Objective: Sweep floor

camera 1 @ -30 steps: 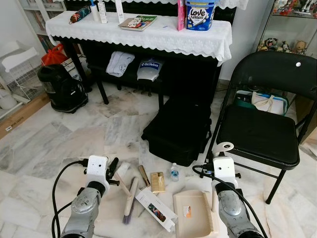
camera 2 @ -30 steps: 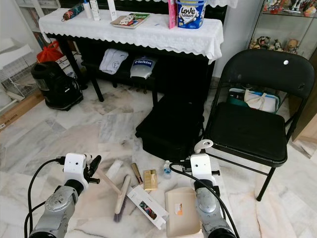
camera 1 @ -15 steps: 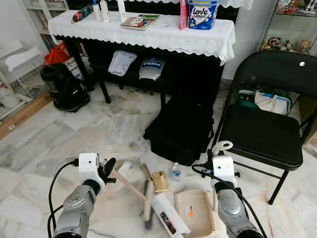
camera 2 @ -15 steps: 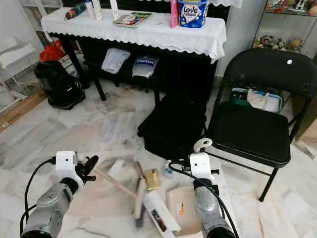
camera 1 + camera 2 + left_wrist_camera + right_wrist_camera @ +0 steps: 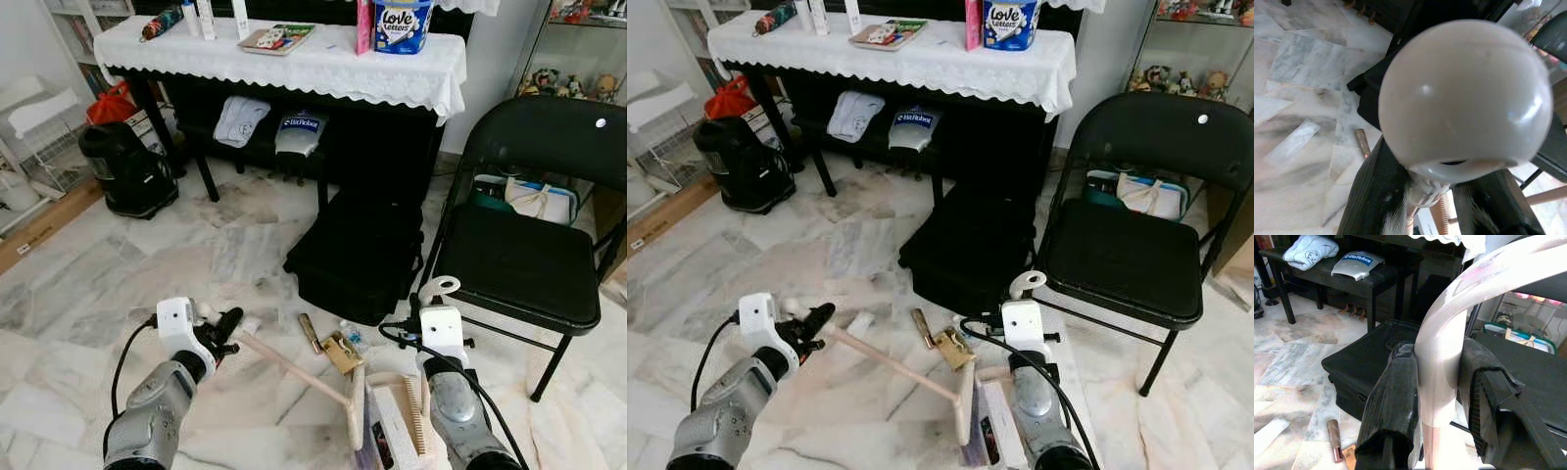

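From the head camera I see my left gripper [image 5: 227,330] well above the marble floor [image 5: 118,264], clamped on the end of the broom handle [image 5: 294,367]. The handle slants down to the broom head [image 5: 355,419], which lies against the dustpan [image 5: 402,431] just in front of my right arm. A white box [image 5: 390,446] sits inside the dustpan. My right gripper [image 5: 438,308] holds the dustpan's looped handle [image 5: 438,288] upright. Just beyond the broom head lie a gold case [image 5: 340,351], a brown tube [image 5: 310,332] and a small bottle [image 5: 354,334]. Behind them sits a black case [image 5: 358,257], with a folding chair [image 5: 524,245] to the right and a cloth-covered piano [image 5: 294,59] at the back.

The left wrist view gives what the head camera cannot: the rounded knob [image 5: 1464,98] at the handle's end seen close up, blurred, with my two black fingers [image 5: 1378,191] closed tight just beneath it. The brown tube [image 5: 1362,142] on the floor shows past them.

The right wrist view shows the fingers [image 5: 1393,406] pressed on either side of the pale curved dustpan handle [image 5: 1442,372], shut firmly on it. Past them I see the black case [image 5: 1366,362] and a bench [image 5: 1352,276] holding folded clothes.
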Controlling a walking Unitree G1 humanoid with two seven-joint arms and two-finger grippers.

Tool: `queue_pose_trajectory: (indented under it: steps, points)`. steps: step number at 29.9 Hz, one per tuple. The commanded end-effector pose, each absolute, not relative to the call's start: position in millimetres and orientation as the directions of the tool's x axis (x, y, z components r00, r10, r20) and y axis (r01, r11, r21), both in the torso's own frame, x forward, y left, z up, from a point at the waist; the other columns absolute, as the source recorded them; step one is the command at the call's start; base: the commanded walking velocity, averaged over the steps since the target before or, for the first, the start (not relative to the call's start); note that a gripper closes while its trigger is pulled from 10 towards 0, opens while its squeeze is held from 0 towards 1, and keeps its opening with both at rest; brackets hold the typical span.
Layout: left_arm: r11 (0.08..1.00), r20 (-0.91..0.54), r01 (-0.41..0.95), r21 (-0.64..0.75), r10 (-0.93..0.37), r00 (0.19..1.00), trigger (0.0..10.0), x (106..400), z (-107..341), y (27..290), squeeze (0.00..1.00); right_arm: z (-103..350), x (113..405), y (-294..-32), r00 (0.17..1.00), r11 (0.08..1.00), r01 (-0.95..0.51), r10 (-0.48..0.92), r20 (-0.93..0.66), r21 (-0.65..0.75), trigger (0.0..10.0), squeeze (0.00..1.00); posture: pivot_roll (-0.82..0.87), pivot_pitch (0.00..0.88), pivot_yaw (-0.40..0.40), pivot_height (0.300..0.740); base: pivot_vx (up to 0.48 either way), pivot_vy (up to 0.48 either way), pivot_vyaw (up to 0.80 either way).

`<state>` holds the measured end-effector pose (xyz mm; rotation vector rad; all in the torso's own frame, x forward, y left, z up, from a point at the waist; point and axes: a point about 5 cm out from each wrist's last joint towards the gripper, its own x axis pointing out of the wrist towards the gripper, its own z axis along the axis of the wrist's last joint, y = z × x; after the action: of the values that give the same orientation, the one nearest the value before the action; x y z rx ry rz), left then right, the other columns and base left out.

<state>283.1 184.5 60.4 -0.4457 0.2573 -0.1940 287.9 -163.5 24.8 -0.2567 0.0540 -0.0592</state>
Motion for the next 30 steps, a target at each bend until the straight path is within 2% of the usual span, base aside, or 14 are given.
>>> queue_pose_trajectory:
  steps: [1, 4, 5, 6, 7, 10, 14, 22, 30]
  points:
    - [0.865, -0.145, 0.148, -0.480, -0.245, 0.959, 10.0, 287.1, 73.5, 185.8, 0.00, 22.1, 287.9, -157.4, 0.997, 0.968, 0.030, -0.048, -0.067, -0.251, 10.0, 0.00, 0.01, 0.039, 0.084, 0.740, 0.000, 0.000, 0.00]
    - [0.876, -0.132, 0.141, -0.461, -0.225, 0.965, 10.0, 288.6, 79.3, 188.6, 0.00, 22.4, 288.4, -157.0, 0.997, 0.968, 0.029, -0.047, -0.067, -0.248, 10.0, 0.00, 0.01, 0.038, 0.083, 0.740, 0.000, 0.000, 0.00]
    - [0.907, -0.117, 0.151, -0.392, -0.212, 0.970, 10.0, 290.7, 86.1, 190.4, 0.00, 23.5, 289.5, -155.3, 0.997, 0.972, 0.024, -0.040, -0.064, -0.234, 10.0, 0.00, 0.01, 0.038, 0.082, 0.740, 0.000, 0.000, 0.00]
    - [0.907, -0.117, 0.151, -0.392, -0.212, 0.970, 10.0, 290.7, 86.1, 190.4, 0.00, 23.5, 289.5, -155.3, 0.997, 0.972, 0.024, -0.040, -0.064, -0.234, 10.0, 0.00, 0.01, 0.038, 0.082, 0.740, 0.000, 0.000, 0.00]
    - [0.928, -0.099, 0.153, -0.339, -0.197, 0.975, 10.0, 292.6, 92.3, 191.6, 0.00, 24.9, 290.7, -153.4, 0.998, 0.976, 0.019, -0.032, -0.060, -0.216, 10.0, 0.00, 0.01, 0.037, 0.082, 0.740, 0.000, 0.000, 0.00]
    - [0.947, -0.058, 0.122, -0.297, -0.146, 0.988, 10.0, 296.8, 102.7, 197.6, 0.00, 29.6, 295.2, -149.4, 0.998, 0.992, 0.019, -0.025, -0.052, -0.122, 10.0, 0.00, 0.01, 0.034, 0.085, 0.740, 0.000, 0.000, 0.00]
    - [0.951, -0.019, 0.086, -0.298, -0.096, 0.995, 10.0, 299.0, 110.3, 205.3, 0.00, 34.8, 300.4, -146.7, 0.999, 0.999, 0.012, -0.014, -0.042, -0.052, 10.0, 0.00, 0.01, 0.032, 0.087, 0.740, 0.000, 0.000, 0.00]
    - [0.952, -0.008, 0.080, -0.297, -0.086, 0.996, 10.0, 298.7, 113.3, 207.0, 0.00, 34.8, 301.9, -146.6, 0.998, 1.000, 0.014, -0.013, -0.054, 0.022, 10.0, 0.00, 0.01, 0.028, 0.088, 0.740, 0.000, 0.000, 0.00]
    - [0.974, 0.068, -0.059, -0.219, 0.076, 0.995, 10.0, 300.6, 125.4, 226.4, 0.00, 35.9, 302.8, -146.5, 0.999, 0.998, 0.002, 0.002, -0.050, 0.066, 10.0, 0.00, 0.01, 0.028, 0.087, 0.740, 0.000, 0.000, 0.00]
